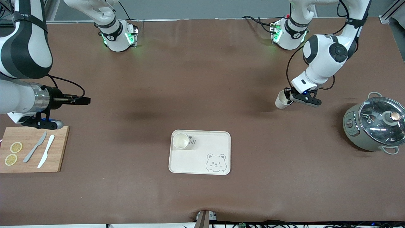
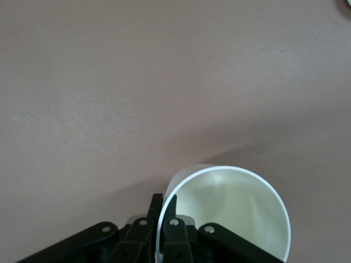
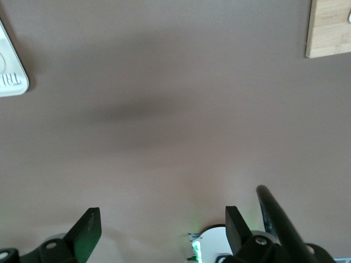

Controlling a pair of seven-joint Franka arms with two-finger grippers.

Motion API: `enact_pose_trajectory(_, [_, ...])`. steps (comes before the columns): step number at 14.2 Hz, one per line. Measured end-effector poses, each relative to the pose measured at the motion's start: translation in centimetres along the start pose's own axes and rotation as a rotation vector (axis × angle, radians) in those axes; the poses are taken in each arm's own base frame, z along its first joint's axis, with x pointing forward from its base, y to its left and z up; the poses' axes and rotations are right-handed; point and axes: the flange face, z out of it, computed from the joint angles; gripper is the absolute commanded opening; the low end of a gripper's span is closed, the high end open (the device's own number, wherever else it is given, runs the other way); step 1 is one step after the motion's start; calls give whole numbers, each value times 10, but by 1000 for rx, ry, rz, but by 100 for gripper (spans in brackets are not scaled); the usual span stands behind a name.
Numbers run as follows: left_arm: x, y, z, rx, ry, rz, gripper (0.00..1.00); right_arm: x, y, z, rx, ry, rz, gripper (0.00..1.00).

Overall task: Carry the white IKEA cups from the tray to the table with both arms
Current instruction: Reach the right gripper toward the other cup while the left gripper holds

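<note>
My left gripper pinches the rim of one white cup, tilted above bare table between the bear tray and the lidded pot. The other white cup stands upright in the tray's corner. My right gripper waits spread wide and empty above the table near the cutting board, well apart from the tray.

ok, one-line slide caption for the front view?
Left claw carries one white cup over bare table; the other cup stands on the bear tray.
</note>
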Motion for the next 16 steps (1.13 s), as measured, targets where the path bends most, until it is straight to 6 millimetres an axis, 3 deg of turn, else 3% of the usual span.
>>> enact_pose_trajectory(6, [-12,-3,16,17,24,7,0,9,-17,15,67,14,86,100])
enact_pose_trajectory(10, [-15,-4,30,14,8,4,0,18,-42,28,76,38,148,100])
enact_pose_trajectory(16, [-17,-5,41,14,3,1,0,18,-64,36,70,38,227,100])
